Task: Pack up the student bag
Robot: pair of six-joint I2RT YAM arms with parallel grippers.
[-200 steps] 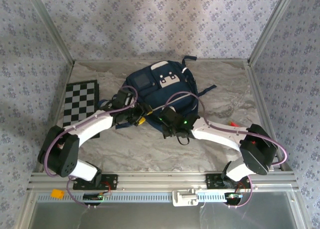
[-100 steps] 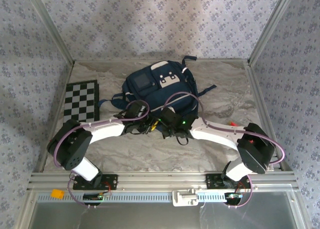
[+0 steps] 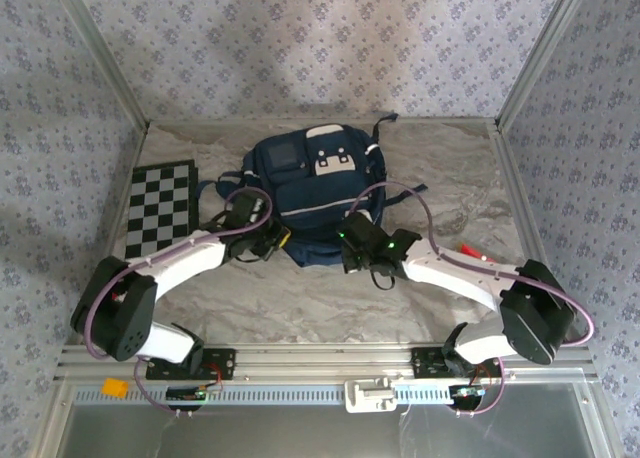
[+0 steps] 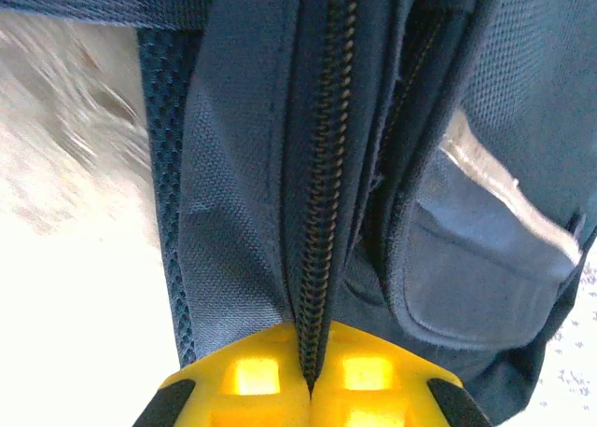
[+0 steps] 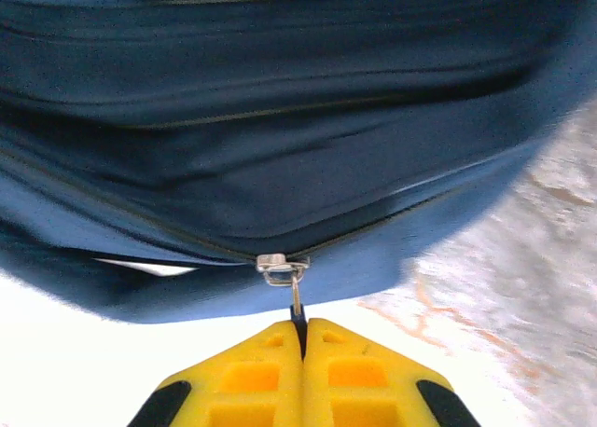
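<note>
The navy student bag [image 3: 310,183] lies on the table's middle, white-flapped pocket facing up. My left gripper [image 3: 277,240] sits at the bag's near left edge, shut on a fold of fabric carrying a dark zipper track [image 4: 325,194]; its yellow fingers [image 4: 242,380] meet around that seam. My right gripper [image 3: 352,240] is at the bag's near right edge, shut on the zipper pull [image 5: 297,301], which hangs from a silver slider [image 5: 280,264] on the bag's zipper line. Navy cloth of the student bag [image 5: 280,119] spreads above the right fingers [image 5: 252,380].
A black-and-white chessboard [image 3: 160,206] lies left of the bag. A small red item [image 3: 468,249] rests on the marbled table [image 3: 300,298] beside the right arm. Metal frame posts and patterned walls enclose the sides and back.
The bag has shifted and flattened, its near edge now stretched between the grippers. The left gripper drew back left along the bag's edge; the right gripper moved slightly right, still holding the pull.
</note>
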